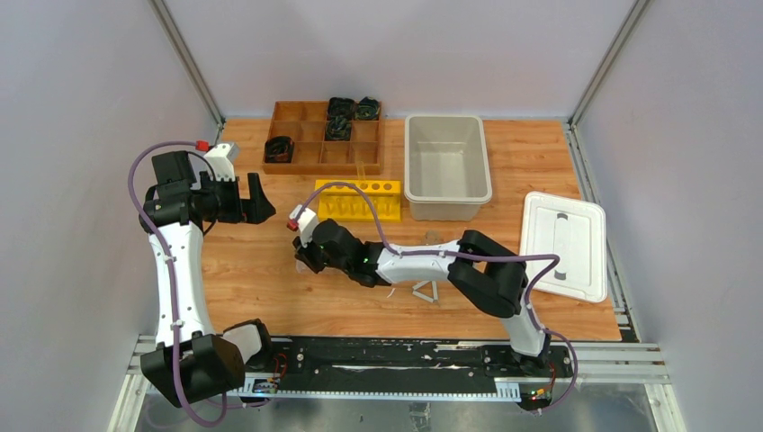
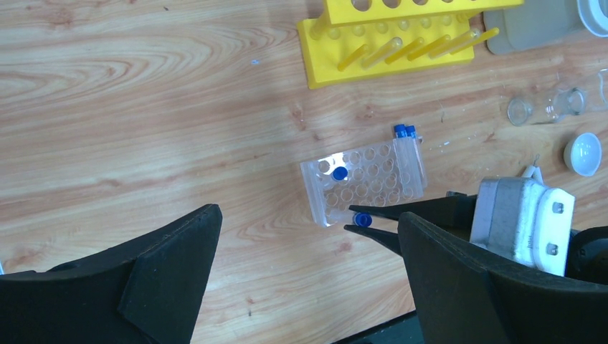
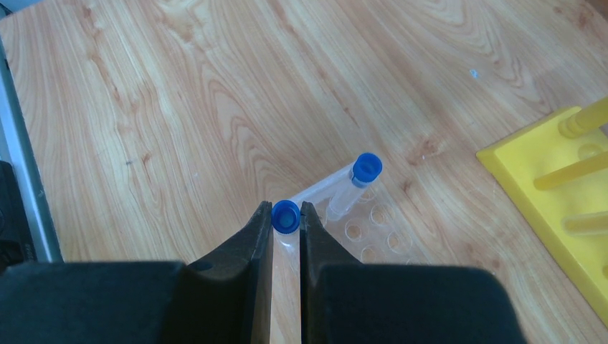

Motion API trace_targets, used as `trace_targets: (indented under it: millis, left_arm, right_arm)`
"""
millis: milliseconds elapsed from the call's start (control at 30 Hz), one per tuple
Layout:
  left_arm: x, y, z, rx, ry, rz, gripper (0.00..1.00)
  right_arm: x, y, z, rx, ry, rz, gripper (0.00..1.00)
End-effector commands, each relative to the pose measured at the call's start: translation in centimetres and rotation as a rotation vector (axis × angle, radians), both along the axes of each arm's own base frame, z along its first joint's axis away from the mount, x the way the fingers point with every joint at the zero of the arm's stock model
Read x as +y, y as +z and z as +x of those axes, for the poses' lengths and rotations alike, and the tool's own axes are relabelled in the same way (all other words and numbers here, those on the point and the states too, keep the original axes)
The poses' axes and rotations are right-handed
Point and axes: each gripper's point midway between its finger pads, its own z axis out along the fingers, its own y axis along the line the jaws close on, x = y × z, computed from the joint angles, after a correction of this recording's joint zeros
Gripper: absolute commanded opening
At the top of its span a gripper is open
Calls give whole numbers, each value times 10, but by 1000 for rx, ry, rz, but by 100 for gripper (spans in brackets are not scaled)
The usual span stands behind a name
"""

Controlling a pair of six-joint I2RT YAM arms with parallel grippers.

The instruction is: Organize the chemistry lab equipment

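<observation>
My right gripper [image 3: 286, 215] is shut on a small blue-capped tube [image 3: 285, 217], held upright over the near corner of a clear plastic rack [image 3: 373, 240]. Another capped tube [image 3: 356, 183] stands tilted in that rack. In the left wrist view the held tube's cap [image 2: 362, 219] shows between the right fingers, at the edge of the rack [image 2: 366, 179]; two more capped tubes [image 2: 406, 147] lie against its right side. My left gripper [image 1: 261, 207] hangs open and empty above the table's left part. A white triangle [image 1: 426, 291] lies under the right arm.
A yellow tube rack [image 1: 358, 200] holds thin tubes [image 2: 423, 46]. Behind it stand a grey bin [image 1: 447, 166] and a wooden divided tray [image 1: 324, 135]. A white lid [image 1: 564, 243] lies at the right. Glass vessels [image 2: 548, 107] and a white dish [image 2: 582, 153] sit right of the clear rack.
</observation>
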Motion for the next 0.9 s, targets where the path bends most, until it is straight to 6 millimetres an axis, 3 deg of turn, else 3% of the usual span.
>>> trace_targets:
  millis: [0,567,700,867]
  left_arm:
    - [2,6,1,-34,-4,18,100]
    - [2,5,-2,-48,-15,33,100]
    - [2,4,-1,-45,-16,35,100]
    - [2,7,-1,-53,-15,37,100]
  right_arm:
    - [-5,-4,-11,-32,9,-2,0]
    - [-12,-15,-20,-49,-5,-18,3]
    - [-16,-3,-17,-51,-31,-19,33]
    - [-30,32,-6,-48,-132,-4,62]
